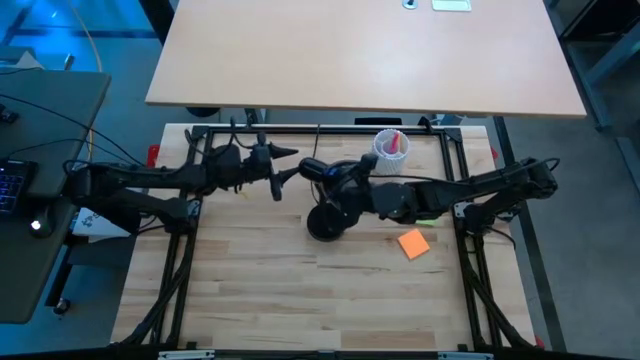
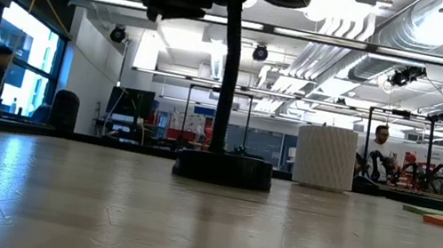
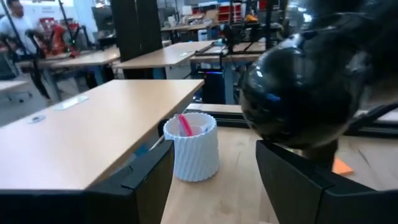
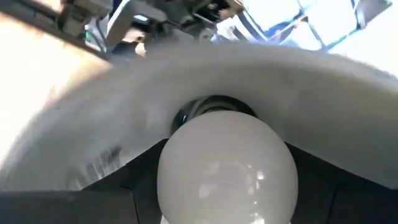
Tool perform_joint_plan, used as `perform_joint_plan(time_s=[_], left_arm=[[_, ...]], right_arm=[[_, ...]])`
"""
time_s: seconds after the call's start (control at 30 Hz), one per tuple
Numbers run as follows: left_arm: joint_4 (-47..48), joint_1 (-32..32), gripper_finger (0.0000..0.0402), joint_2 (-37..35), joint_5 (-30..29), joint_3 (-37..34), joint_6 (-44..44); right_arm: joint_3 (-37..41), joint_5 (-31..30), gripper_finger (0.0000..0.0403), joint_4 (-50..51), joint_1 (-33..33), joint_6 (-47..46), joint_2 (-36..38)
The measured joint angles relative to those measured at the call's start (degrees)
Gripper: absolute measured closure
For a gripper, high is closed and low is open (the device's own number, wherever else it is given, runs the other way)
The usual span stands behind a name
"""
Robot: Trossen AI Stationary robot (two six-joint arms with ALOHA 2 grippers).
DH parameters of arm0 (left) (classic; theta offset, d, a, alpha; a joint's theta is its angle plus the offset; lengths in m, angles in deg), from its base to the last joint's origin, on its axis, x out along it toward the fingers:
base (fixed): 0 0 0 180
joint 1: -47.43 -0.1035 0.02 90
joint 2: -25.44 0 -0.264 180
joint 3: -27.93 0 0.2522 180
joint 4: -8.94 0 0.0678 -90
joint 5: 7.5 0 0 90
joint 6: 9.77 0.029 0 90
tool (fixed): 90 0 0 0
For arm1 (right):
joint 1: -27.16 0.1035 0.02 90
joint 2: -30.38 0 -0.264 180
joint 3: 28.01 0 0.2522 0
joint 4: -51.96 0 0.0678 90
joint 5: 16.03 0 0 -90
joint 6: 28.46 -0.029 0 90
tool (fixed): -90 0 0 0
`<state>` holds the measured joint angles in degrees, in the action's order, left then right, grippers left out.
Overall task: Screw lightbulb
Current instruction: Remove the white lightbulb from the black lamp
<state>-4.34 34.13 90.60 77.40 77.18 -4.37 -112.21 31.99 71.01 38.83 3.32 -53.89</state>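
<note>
We see a pale wooden counter [image 1: 250,290] with a second light desk [image 1: 360,55] beyond it. Behind lies an open workshop: ceiling ducts [image 2: 419,22], strip lights [image 2: 291,32], bright windows [image 2: 25,55] and more desks [image 3: 161,56].

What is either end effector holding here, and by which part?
The right end effector holds the lightbulb by its round glass, under the lamp shade. The left end effector is open, empty.

A pale wooden table [image 1: 300,290] with plank joints carries 4 things. The black lamp base [image 1: 325,224] sits near its middle. A white ribbed cup [image 1: 389,152] stands toward the far edge, and an orange square pad [image 1: 413,244] lies flat right of the base.
</note>
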Motion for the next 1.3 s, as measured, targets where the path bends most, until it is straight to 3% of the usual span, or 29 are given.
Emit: perform_joint_plan(time_s=[0.23, 0.43, 0.6, 0.8, 1.13, 1.2, 1.3], left_arm=[[-0.7, 5.4, 0.0177, 0.0, -4.1, 0.0, -1.6], [-8.0, 7.5, 0.0177, 3.5, -7.1, -0.1, -3.3], [-16.1, 5.3, 0.0177, 7.6, -7.0, -0.1, -3.3], [-17.0, 2.8, 0.0177, 8.4, -5.9, -0.1, -6.7], [-19.7, 1.6, 0.0177, 8.0, -3.9, 0.0, -10.0], [-19.6, 1.6, 0.0177, 8.0, -3.7, 0.0, -10.0], [-19.6, 1.6, 0.0177, 8.0, -3.5, 0.0, -10.0]], right_arm=[[0.1, -7.8, 0.0161, 0.7, 0.1, -8.9, -0.1], [0.1, -7.4, 0.0161, 0.3, 0.1, -14.1, -0.1], [0.1, -5.3, 0.0161, 0.5, 0.0, -13.3, -0.1], [0.1, -5.0, 0.0161, 1.3, -0.4, 5.2, -0.1], [-0.2, -7.5, 0.0161, 5.3, -1.0, 52.8, 0.0], [-0.2, -7.6, 0.0161, 5.3, -1.1, 57.1, 0.0], [-0.1, -8.0, 0.0161, 4.1, -1.0, 55.7, -0.1]])
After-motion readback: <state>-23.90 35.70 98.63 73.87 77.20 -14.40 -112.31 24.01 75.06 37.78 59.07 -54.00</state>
